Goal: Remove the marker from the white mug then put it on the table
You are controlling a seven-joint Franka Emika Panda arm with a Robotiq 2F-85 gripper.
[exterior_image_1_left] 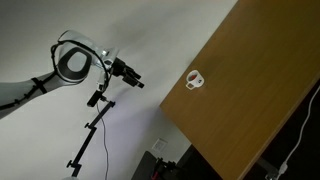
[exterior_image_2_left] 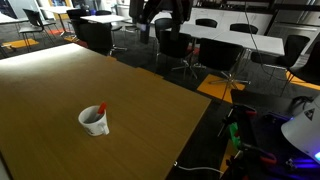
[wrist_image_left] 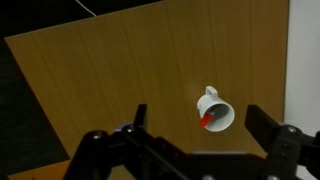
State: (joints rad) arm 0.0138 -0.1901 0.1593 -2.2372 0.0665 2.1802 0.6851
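The white mug [wrist_image_left: 215, 112] stands on the brown wooden table [wrist_image_left: 110, 80], handle pointing away in the wrist view. The red-orange marker [wrist_image_left: 206, 120] sticks out of the mug at its rim. The mug [exterior_image_2_left: 96, 121] with the marker's red tip [exterior_image_2_left: 101, 108] also shows in both exterior views, small on the tabletop [exterior_image_1_left: 195, 79]. My gripper [wrist_image_left: 197, 113] is open and empty, its two dark fingers framing the mug from well above it, not touching. In an exterior view the gripper [exterior_image_1_left: 130, 76] hangs clear of the table's edge.
The table [exterior_image_2_left: 60, 80] bears only the mug. Past its far edge stand office chairs [exterior_image_2_left: 180, 45] and white desks [exterior_image_2_left: 240, 35]. Cables and gear [exterior_image_2_left: 250, 140] are beside it. A black stand [exterior_image_1_left: 92, 130] is near the arm.
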